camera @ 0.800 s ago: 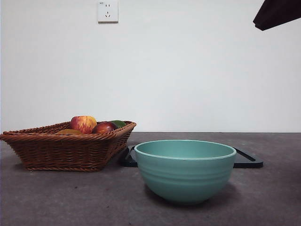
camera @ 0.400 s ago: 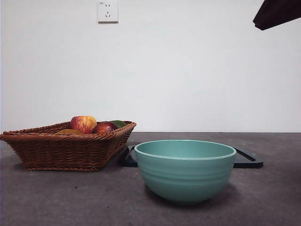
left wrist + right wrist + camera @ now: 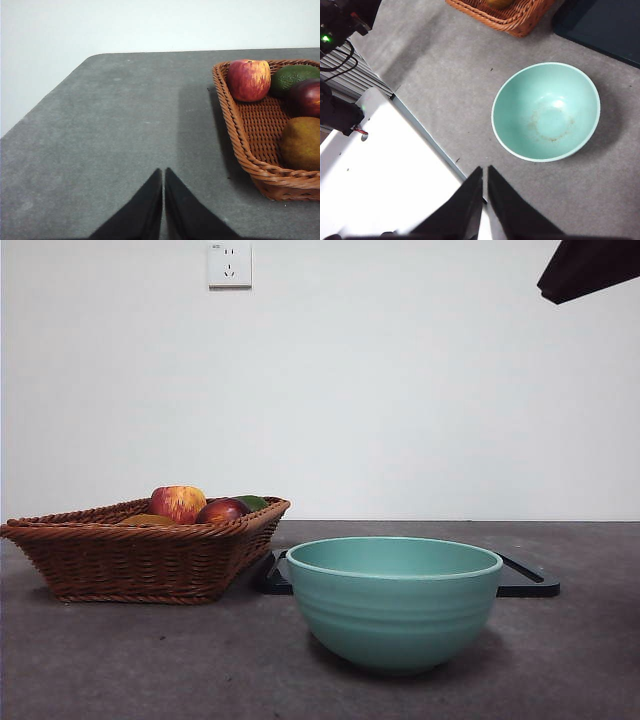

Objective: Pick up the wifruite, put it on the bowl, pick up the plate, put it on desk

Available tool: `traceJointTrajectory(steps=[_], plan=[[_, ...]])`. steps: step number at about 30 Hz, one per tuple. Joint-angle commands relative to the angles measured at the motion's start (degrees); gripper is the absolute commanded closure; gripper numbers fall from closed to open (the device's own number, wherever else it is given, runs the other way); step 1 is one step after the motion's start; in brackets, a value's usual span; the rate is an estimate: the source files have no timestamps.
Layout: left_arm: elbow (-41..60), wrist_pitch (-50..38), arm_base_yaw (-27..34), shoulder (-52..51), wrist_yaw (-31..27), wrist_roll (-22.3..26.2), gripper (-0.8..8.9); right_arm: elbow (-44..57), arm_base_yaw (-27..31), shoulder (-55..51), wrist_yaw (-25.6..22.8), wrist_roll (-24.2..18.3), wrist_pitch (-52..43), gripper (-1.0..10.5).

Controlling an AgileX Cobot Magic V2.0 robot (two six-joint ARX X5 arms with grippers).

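Four fruits are seen lying in a brown wicker basket that stands on the desk: a red-and-yellow streaked apple, a green fruit, a dark red fruit and the wifruite, which is orange-brown and rests near the basket's nearer wall in the left wrist view, just beside the dark red fruit. From the front, only a low sliver of the wifruite is shown above the woven rim. The bowl is placed upright on the desk, beside the basket and apart from it, and its teal inside holds nothing but a faint brownish ring, as the right wrist view shows. A flat dark tray is seen lying on the desk behind the bowl and close to the basket. The left gripper is held above bare desk well apart from the basket, its two black jaws pressed together with nothing between them. The right gripper is held high, near the desk's edge and short of the bowl, its jaws likewise closed and empty. A black tip of one arm is visible at the front view's top corner. A white wall socket is mounted on the wall behind.
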State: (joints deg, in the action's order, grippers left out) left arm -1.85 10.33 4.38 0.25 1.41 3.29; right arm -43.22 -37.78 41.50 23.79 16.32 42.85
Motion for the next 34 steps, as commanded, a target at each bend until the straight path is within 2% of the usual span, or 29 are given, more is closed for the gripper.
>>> traceJointTrajectory(steps=[1,19,20,22,25,29,34], plan=[[1.18,0.44,0.22,-0.07,-0.13,-0.59,8.06,-0.39,-0.46,0.31,-0.15,-0.66,-0.61,9.4],[1.18,0.44,0.22,-0.07,-0.13,-0.59,8.06,-0.39,-0.46,0.26,-0.13,-0.66,-0.57,9.4],[1.18,0.44,0.22,-0.07,-0.13,-0.59,8.06,-0.39,-0.37,0.00,-0.13,-0.83,-0.50,9.4],[1.18,0.44,0.20,-0.07,-0.13,-0.59,8.06,-0.39,0.83,-1.42,-0.28,-3.74,-0.57,9.4],[1.18,0.44,0.20,-0.07,-0.13,-0.59,8.06,-0.33,4.90,-3.91,-0.26,-6.67,-0.98,9.4],[1.18,0.44,0.22,-0.07,-0.13,-0.59,8.06,0.61,14.64,-8.87,-0.24,-9.94,-4.59,9.4],[1.18,0.44,0.22,-0.07,-0.13,-0.59,8.06,6.14,26.64,-16.52,-0.17,-13.99,-15.10,9.4]])
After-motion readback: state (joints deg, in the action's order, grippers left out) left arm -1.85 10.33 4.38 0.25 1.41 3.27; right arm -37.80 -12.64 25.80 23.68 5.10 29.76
